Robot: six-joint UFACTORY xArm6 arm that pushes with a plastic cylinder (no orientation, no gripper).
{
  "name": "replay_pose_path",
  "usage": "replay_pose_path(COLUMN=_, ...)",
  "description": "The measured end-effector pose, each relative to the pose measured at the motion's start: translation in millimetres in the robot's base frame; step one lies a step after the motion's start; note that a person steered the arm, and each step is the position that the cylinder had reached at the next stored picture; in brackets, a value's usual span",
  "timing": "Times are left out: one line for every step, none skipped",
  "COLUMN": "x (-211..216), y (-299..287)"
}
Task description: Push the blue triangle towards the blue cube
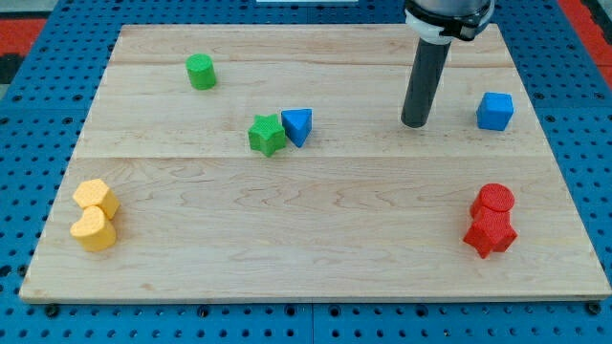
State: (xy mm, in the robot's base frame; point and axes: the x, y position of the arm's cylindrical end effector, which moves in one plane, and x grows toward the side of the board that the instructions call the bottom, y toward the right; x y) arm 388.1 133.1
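Two blue blocks lie well apart: the blue triangle touches a green star block mid-board, the blue cube sits far right. My tip stands between them, touching neither and holding nothing.

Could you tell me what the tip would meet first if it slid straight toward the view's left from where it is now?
Probably the blue triangle: my tip sits at about its height in the view. The green block touches it just beyond. The blue cube lies on the opposite side.
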Motion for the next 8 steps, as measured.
replay_pose_path(x=0, y=0)
replay_pose_path(x=0, y=2)
replay_pose_path(x=0, y=4)
replay_pose_path(x=10, y=11)
replay_pose_path(x=22, y=-27)
replay_pose_path(x=43, y=-123)
replay_pose_path(x=35, y=-182)
replay_pose_path(x=-8, y=-177)
